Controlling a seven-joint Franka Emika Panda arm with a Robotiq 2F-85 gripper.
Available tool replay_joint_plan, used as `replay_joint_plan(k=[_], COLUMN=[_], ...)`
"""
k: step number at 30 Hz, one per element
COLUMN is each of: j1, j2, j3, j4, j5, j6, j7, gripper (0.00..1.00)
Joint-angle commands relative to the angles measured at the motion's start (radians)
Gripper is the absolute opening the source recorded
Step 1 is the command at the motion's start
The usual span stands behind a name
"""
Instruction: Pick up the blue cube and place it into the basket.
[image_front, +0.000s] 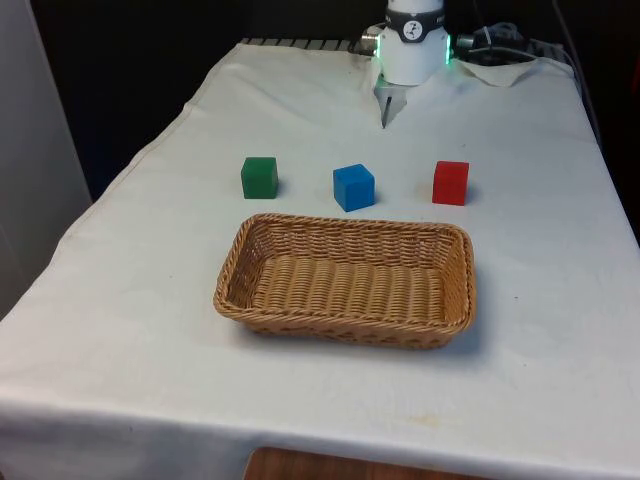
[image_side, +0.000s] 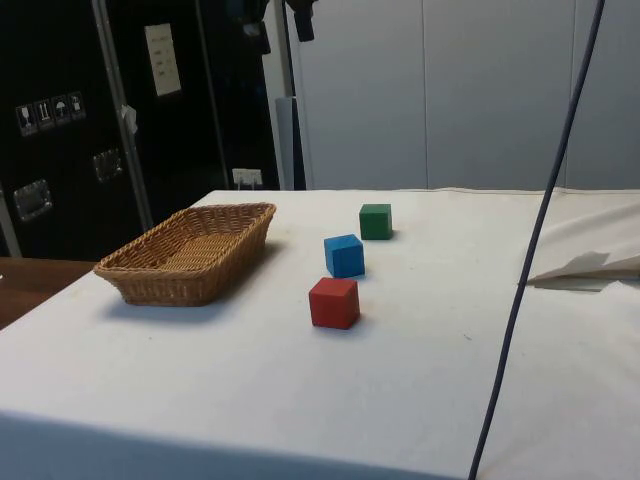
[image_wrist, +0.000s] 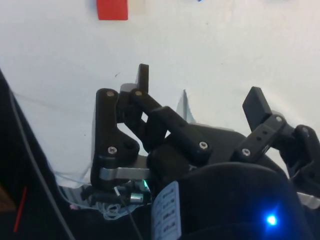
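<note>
Three cubes in a row behind the basket (image_front: 255, 262); nothing grasped yet, approach still to be made.

Blue cube (image_front: 354, 187) sits on the cloth just beyond the basket's far rim, about level with the rim's middle; green cube (image_front: 259, 177) lies toward the front view's left of it, red cube (image_front: 451, 183) toward the front view's right, both clearly apart from it. Gripper (image_wrist: 199, 91) in the wrist view has its two fingers (image_wrist: 142, 76) spread wide, empty, over bare cloth. Judgement: centre over the blue cube, align the fingers with two opposite flat faces, descend straight so neither neighbour is nudged, close low on the cube's sides, then lift high enough to clear the basket's rim before release.
</note>
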Motion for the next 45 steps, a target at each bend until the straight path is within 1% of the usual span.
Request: replay_joint_plan(k=[1,7,8,9,13,16,17,19,25,26,28,33,34,35,39,40,42,43,44,45], j1=[0.0,0.001,0.001,0.001,0.001,0.001,0.001,0.0,0.0,0.001,0.0,0.002,0.001,0.002,0.002,0.002,0.003,0.001,0.003,0.003], j2=[-0.003,-0.003,0.0,-0.003,-0.001,0.001,0.001,0.003,0.007,0.007,0.009,0.018,0.02,0.019,0.02,0.02,0.019,0.023,0.018,0.017], j3=[0.0,0.002,0.001,0.002,0.002,0.001,0.001,0.001,0.001,0.001,0.0,0.003,0.002,0.004,0.009,0.009,0.014,0.012,0.015,0.017], j4=[-0.005,-0.004,0.0,-0.004,-0.003,-0.004,-0.001,-0.005,-0.007,-0.005,-0.009,-0.016,-0.009,-0.019,-0.038,-0.038,-0.053,-0.042,-0.06,-0.067], j5=[-0.014,-0.042,-0.036,-0.045,-0.052,-0.051,-0.047,-0.049,-0.046,-0.047,-0.045,-0.042,-0.047,-0.041,-0.038,-0.038,-0.04,-0.045,-0.04,-0.041], j6=[0.013,0.019,0.008,0.019,0.019,0.018,0.009,0.017,0.015,0.009,0.015,0.033,0.017,0.038,0.069,0.069,0.093,0.071,0.102,0.111], j7=[0.018,0.067,0.058,0.075,0.112,0.134,0.121,0.155,0.197,0.189,0.219,0.265,0.258,0.271,0.3,0.3,0.321,0.31,0.328,0.335], gripper=[1.0,1.0,1.0,1.0,1.0,1.0,1.0,1.0,1.0,1.0,1.0,1.0,1.0,1.0,1.0,1.0,1.0,1.0,1.0,1.0])
